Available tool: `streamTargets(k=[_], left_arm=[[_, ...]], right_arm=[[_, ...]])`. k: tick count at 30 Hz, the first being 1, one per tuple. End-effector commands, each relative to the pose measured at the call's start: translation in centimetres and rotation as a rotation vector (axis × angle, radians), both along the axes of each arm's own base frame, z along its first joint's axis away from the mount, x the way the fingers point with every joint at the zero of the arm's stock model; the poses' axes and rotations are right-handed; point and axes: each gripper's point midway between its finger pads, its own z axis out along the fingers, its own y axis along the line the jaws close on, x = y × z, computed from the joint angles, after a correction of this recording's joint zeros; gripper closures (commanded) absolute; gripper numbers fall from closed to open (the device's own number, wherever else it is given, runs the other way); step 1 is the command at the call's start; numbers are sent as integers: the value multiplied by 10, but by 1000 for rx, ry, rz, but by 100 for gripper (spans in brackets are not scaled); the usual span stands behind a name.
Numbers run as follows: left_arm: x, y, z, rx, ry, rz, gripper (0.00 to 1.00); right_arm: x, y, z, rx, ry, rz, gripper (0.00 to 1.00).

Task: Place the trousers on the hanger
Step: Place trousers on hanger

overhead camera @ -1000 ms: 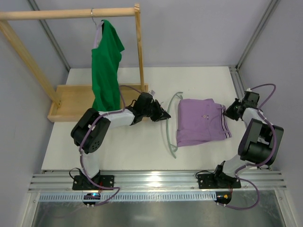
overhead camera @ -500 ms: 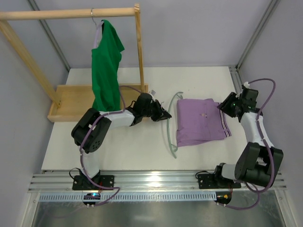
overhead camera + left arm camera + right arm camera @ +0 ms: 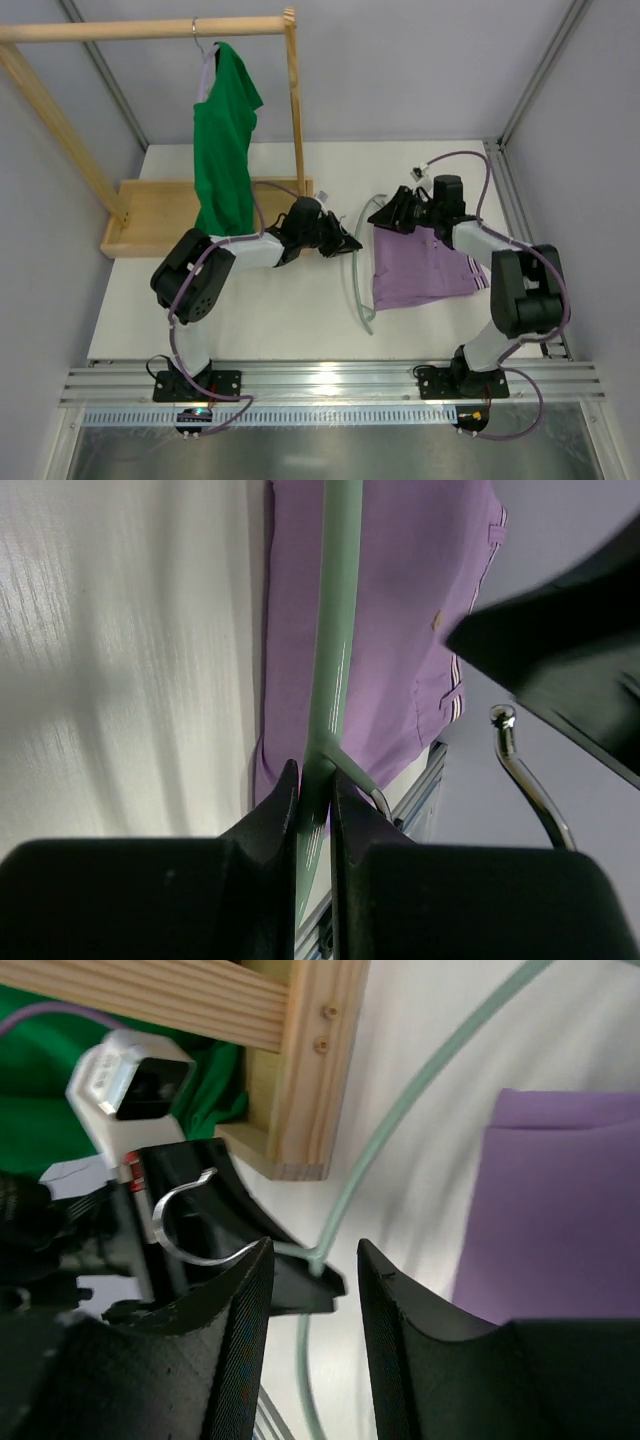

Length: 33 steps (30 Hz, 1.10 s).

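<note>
The lilac trousers (image 3: 420, 270) lie folded flat on the white table, right of centre. The pale mint hanger (image 3: 354, 285) lies along their left edge. My left gripper (image 3: 350, 243) is shut on the hanger; in the left wrist view its fingertips (image 3: 290, 792) pinch the hanger's bar (image 3: 335, 630) where the metal hook (image 3: 525, 770) joins, with the trousers (image 3: 400, 630) beyond. My right gripper (image 3: 383, 217) hovers open over the trousers' far left corner, close to the hanger's top. In the right wrist view its open gripper (image 3: 312, 1260) frames the hanger (image 3: 400, 1110) and the left gripper; the trousers (image 3: 560, 1200) show at right.
A wooden clothes rack (image 3: 150, 215) stands at the back left, with a bright green top (image 3: 225, 140) hanging from its rail (image 3: 150, 28). Its upright post (image 3: 300, 1070) is close behind the two grippers. Metal frame rails run along the table's near edge (image 3: 320, 385).
The right arm has swung from the trousers' right waistband side across to their far left corner by the hanger, and its jaws have opened. The left gripper has stayed on the hanger.
</note>
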Motion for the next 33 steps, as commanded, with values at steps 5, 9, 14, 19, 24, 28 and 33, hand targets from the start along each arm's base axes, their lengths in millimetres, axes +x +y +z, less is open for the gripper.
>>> streamTargets(k=[5, 9, 14, 19, 24, 28, 33], left_arm=[[-14, 57, -81, 303, 145, 131, 99], [-13, 61, -83, 313, 143, 154, 100], [-11, 43, -70, 166, 134, 152, 99], [-10, 36, -60, 110, 111, 144, 88], [-12, 39, -53, 120, 70, 143, 74], [-17, 38, -52, 126, 58, 128, 59], [-23, 39, -49, 160, 20, 121, 49]], right_arm=[[29, -82, -96, 95, 166, -235, 59], [14, -100, -114, 165, 218, -262, 61], [12, -101, -113, 87, 224, -260, 60], [10, -102, -81, 61, 173, -261, 60], [12, -72, -28, 13, 56, -161, 59], [10, -33, -19, 8, 28, -77, 59], [12, -21, -32, 26, 38, -85, 59]])
